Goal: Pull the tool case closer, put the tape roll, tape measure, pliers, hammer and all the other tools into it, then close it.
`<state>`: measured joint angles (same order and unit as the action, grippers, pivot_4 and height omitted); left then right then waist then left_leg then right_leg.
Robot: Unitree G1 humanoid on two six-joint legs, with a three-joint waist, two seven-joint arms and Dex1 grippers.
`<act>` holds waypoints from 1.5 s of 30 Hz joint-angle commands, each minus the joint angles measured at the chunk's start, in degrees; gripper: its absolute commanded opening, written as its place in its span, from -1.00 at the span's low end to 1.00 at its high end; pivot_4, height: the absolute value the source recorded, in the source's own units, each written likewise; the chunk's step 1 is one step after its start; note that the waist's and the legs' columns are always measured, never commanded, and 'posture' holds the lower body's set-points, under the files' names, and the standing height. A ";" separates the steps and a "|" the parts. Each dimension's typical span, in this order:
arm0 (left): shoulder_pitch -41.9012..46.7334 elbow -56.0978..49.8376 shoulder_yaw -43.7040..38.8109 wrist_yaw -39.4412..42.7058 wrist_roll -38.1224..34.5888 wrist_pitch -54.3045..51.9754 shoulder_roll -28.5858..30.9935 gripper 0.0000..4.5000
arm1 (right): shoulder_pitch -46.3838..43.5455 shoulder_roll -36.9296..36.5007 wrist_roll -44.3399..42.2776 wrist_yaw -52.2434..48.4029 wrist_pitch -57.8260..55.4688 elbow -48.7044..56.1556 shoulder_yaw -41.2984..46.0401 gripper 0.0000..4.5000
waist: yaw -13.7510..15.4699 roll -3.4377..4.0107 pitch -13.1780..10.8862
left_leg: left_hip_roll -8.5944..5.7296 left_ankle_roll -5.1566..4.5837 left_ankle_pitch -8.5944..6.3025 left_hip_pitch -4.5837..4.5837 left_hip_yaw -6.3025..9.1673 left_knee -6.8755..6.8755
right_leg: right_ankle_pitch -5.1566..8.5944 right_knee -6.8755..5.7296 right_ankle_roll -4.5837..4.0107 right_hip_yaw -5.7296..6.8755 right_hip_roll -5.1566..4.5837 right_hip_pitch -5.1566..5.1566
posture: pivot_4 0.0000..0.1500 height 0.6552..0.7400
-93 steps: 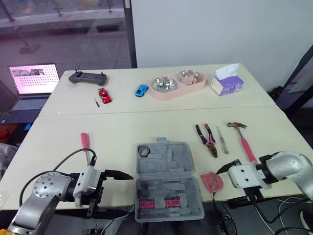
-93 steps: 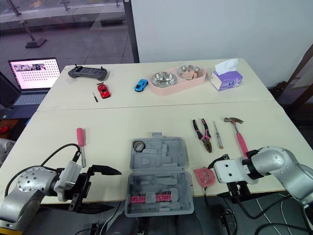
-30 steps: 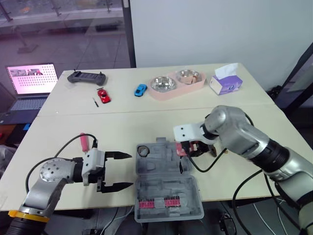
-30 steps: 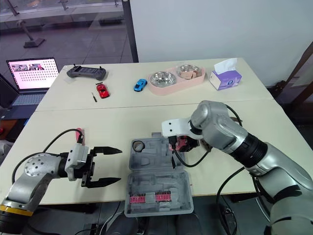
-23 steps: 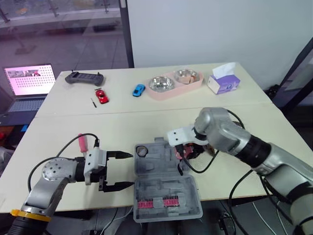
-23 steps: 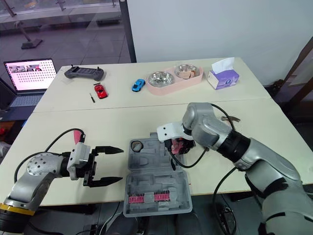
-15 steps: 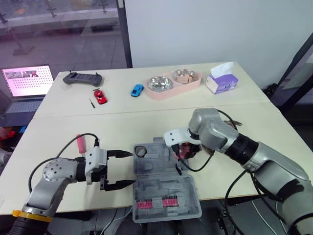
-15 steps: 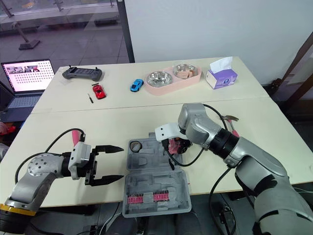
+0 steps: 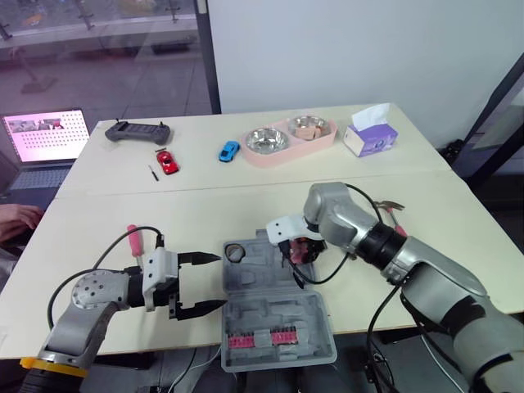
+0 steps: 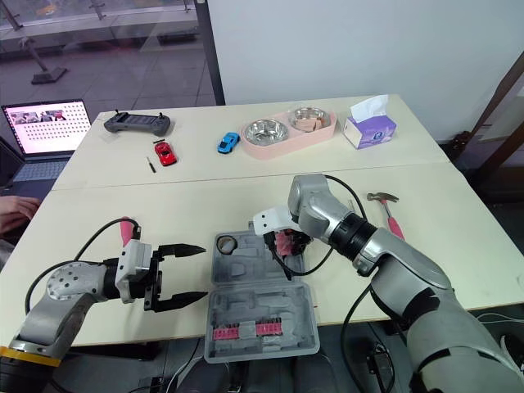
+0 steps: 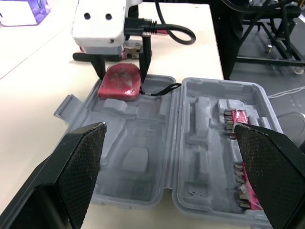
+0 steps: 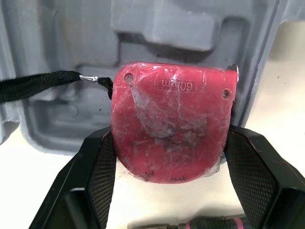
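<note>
The grey tool case (image 9: 271, 309) lies open near the table's front edge, with a tape roll (image 9: 237, 253) in its far left corner. My right gripper (image 9: 300, 250) is shut on the pink tape measure (image 12: 174, 119), holding it over the far half's right rim, partly above the table. Its black strap (image 12: 33, 85) trails into the case. My left gripper (image 9: 203, 283) hangs open just left of the case, holding nothing. A pink-handled screwdriver (image 9: 131, 238) lies to the left and a hammer (image 10: 385, 209) to the right. My right arm hides the pliers.
At the back stand a laptop (image 9: 41, 135), a game controller (image 9: 135, 129), two toy cars (image 9: 168, 161), a pink double bowl (image 9: 286, 139) and a tissue box (image 9: 372, 137). A person's hand (image 9: 12, 219) rests at the left table edge.
My right gripper carried the tape measure from the table's front right to the case's right rim, then crept left. The left gripper shifted and turned a little beside the case. The camera shifted. A hand appeared.
</note>
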<state>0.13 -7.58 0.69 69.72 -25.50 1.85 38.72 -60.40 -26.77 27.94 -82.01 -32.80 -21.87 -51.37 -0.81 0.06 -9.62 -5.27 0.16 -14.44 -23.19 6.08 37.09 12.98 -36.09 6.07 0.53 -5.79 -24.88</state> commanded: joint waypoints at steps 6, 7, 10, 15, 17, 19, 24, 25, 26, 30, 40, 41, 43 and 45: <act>-0.16 -1.63 -1.62 -0.47 -0.67 0.60 0.15 1.00 | -1.01 1.61 1.91 1.31 1.32 -2.37 1.58 0.26 | -0.02 0.00 0.00 | 0.00 0.02 0.01 0.00 0.00 0.00 | 0.00 -0.01 0.00 0.00 0.01 0.00 | 1.00 1.00; -0.15 -1.62 -1.64 -0.49 -0.72 0.54 0.15 1.00 | -0.86 1.67 2.00 1.30 1.31 -2.38 1.58 0.26 | -0.02 0.00 0.00 | 0.00 0.02 0.01 0.01 0.01 0.00 | 0.00 -0.01 0.00 -0.01 0.02 0.00 | 1.00 1.00; -0.30 -1.69 -1.62 -0.50 -0.72 0.52 0.17 1.00 | -0.65 1.95 1.95 1.20 0.82 -2.11 1.87 0.48 | -0.03 0.00 0.00 | 0.00 0.03 0.02 0.01 0.02 0.00 | 0.00 -0.03 -0.01 -0.01 0.02 0.00 | 1.00 1.00; -0.30 -1.56 -1.51 -0.40 -0.78 0.51 0.11 1.00 | -1.07 3.03 1.60 1.30 -0.74 -1.77 2.82 0.97 | -0.15 0.00 0.00 | 0.01 0.06 0.03 0.01 0.02 0.00 | -0.01 -0.05 -0.02 -0.02 0.06 -0.01 | 1.00 1.00; -0.28 -1.52 -1.46 -0.34 -0.81 0.52 0.06 1.00 | -1.05 2.86 1.28 0.81 -1.40 -0.62 3.34 0.97 | -0.13 0.00 0.00 | 0.02 0.06 0.03 0.01 0.03 -0.01 | -0.01 -0.05 -0.02 -0.03 0.06 -0.03 | 1.00 1.00; -0.23 -1.40 -1.41 -0.27 -0.81 0.57 0.03 1.00 | -1.02 2.19 0.87 0.00 -2.25 1.22 4.16 0.97 | -0.12 0.00 0.00 | 0.01 0.06 0.03 0.01 0.03 -0.01 | -0.01 -0.05 -0.02 -0.04 0.07 -0.03 | 1.00 1.00; -0.36 -1.44 -1.39 -0.13 -0.82 0.58 0.07 1.00 | -0.88 -0.79 -1.90 -4.42 -7.70 9.76 8.35 0.97 | 0.01 0.00 0.00 | 0.01 0.06 0.03 -0.01 0.03 -0.01 | -0.01 -0.04 -0.02 -0.05 0.07 -0.04 | 1.00 1.00; -0.45 -1.49 -1.39 -0.11 -0.83 0.59 0.08 1.00 | -0.70 -1.60 -2.84 -5.39 -9.14 11.82 9.34 0.97 | 0.02 0.00 0.00 | 0.01 0.06 0.03 -0.01 0.03 0.00 | -0.01 -0.04 -0.02 -0.05 0.06 -0.03 | 1.00 1.00; -0.52 -1.50 -1.41 -0.08 -0.84 0.60 0.09 1.00 | -0.21 -2.26 -4.34 -6.34 -11.31 14.15 10.77 0.97 | 0.04 0.00 0.00 | 0.01 0.06 0.03 -0.01 0.04 -0.01 | -0.01 -0.04 -0.02 -0.05 0.06 -0.03 | 1.00 1.00; -0.66 -1.37 -1.52 -0.11 -0.81 0.66 0.09 1.00 | 2.54 -4.06 -9.66 -6.16 -16.84 20.76 16.02 0.97 | 0.04 0.00 0.01 | 0.02 0.05 0.03 -0.01 0.05 -0.01 | -0.01 -0.04 -0.02 -0.05 0.06 -0.02 | 1.00 1.00; -0.59 -0.70 -2.02 -0.02 -0.89 0.55 0.27 1.00 | 14.89 -6.58 -18.49 7.14 -13.85 25.74 28.73 0.73 | 0.13 -0.02 0.01 | 0.01 0.05 0.03 -0.01 0.05 -0.02 | -0.01 -0.03 -0.02 -0.10 -0.06 0.01 | 1.00 1.00; -0.58 -0.63 -2.03 0.10 -0.87 0.57 0.28 1.00 | 15.37 -6.20 -19.49 8.07 -12.09 25.55 29.59 0.58 | 0.09 -0.02 0.01 | 0.01 0.05 0.03 -0.01 0.05 -0.02 | -0.01 -0.03 -0.03 -0.10 -0.06 0.01 | 1.00 1.00; -0.58 -0.58 -2.01 0.25 -0.83 0.58 0.27 1.00 | 16.13 -5.45 -21.86 9.06 -9.17 25.29 30.97 0.16 | -0.01 -0.02 0.01 | 0.01 0.05 0.03 -0.01 0.05 -0.03 | -0.01 -0.02 -0.02 -0.10 -0.06 0.00 | 1.00 1.00; -0.56 -0.57 -2.03 0.34 -0.85 0.56 0.28 1.00 | 16.66 -5.18 -23.72 9.85 -8.78 24.83 31.91 -0.32 | 0.03 -0.02 0.01 | 0.03 0.05 0.03 0.00 0.05 -0.04 | -0.01 -0.02 -0.03 -0.10 -0.05 0.00 | 1.00 1.00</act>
<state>-0.43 -7.56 0.19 69.85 -25.62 1.79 38.67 -43.27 -32.40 6.09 -72.89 -42.83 2.02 -21.44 -0.78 0.04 -9.61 -5.24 0.22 -14.41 -23.19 6.13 37.05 12.97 -36.12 6.05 0.43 -5.83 -24.88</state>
